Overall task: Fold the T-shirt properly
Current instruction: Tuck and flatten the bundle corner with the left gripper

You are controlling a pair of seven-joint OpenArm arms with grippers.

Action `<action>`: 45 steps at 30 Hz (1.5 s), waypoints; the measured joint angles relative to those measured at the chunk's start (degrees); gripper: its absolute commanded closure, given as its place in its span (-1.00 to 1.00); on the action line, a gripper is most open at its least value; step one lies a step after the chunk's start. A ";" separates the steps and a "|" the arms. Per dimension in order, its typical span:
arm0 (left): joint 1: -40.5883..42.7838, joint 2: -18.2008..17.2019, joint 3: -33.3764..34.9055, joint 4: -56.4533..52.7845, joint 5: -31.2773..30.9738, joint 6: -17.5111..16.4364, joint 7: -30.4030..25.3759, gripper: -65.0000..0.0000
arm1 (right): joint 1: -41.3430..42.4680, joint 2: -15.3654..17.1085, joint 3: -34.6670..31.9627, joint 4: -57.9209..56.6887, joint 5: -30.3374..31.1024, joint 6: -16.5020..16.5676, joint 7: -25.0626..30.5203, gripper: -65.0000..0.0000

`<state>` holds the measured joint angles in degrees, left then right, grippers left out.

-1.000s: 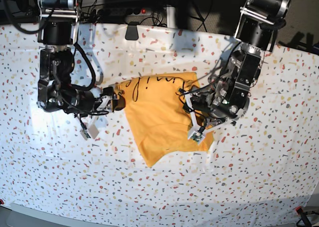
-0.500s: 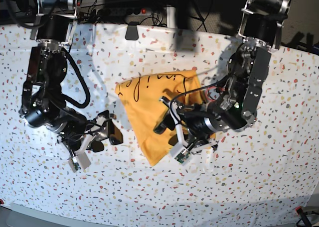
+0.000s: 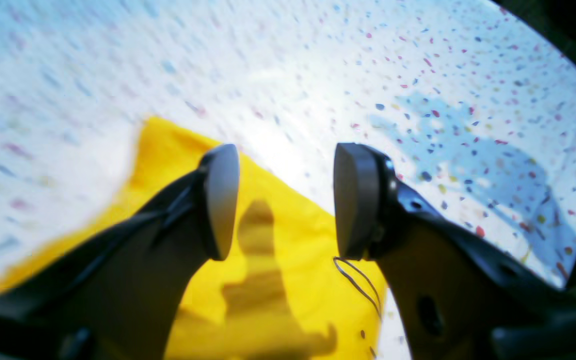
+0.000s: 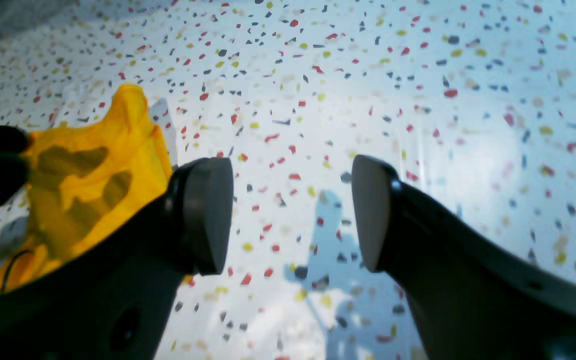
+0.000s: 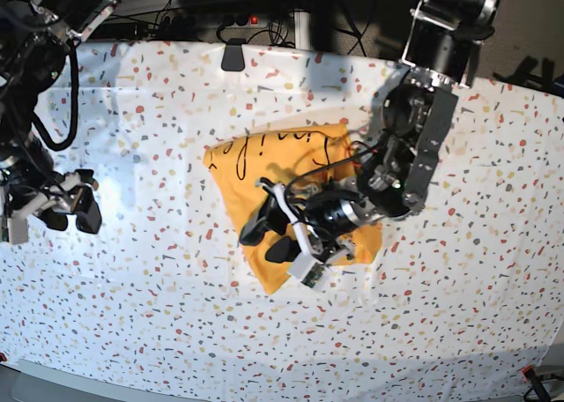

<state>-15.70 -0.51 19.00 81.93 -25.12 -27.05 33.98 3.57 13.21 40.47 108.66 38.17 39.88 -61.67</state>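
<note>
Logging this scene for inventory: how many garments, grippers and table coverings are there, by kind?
Orange-yellow cotton T-shirt: 1
Black two-finger grippers, left gripper and right gripper: 2
White speckled tablecloth: 1
Total: 4

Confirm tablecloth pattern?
White tablecloth speckled with red, yellow and dark flecks, terrazzo-style; clearest in the right wrist view.

The large orange-yellow cotton T-shirt (image 5: 264,190) lies mid-table on the speckled white tablecloth (image 5: 458,314). The left gripper (image 5: 267,236) hangs over its near edge; the right gripper (image 5: 72,212) is far off to the left.
</note>
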 measured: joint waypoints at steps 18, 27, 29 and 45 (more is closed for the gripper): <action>-0.02 8.24 0.13 -32.20 21.22 5.18 -37.62 0.09 | -4.68 0.13 9.99 3.87 9.42 0.04 -3.82 -0.15; -0.81 8.63 0.17 -39.80 21.24 3.23 -48.76 0.09 | -4.70 0.13 10.01 3.87 9.57 0.02 -3.82 -0.15; -0.79 8.46 0.17 -38.82 21.27 0.02 -46.64 0.09 | -4.74 0.13 10.01 3.87 9.55 0.02 -3.85 -0.15; -0.07 8.15 0.15 -1.73 13.86 -9.79 -6.34 0.09 | -4.85 5.57 9.97 3.89 10.08 0.02 -3.85 -0.15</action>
<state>-15.77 7.64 19.16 80.20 -11.27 -36.84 27.64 -1.28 18.79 50.43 112.55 48.25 39.90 -65.52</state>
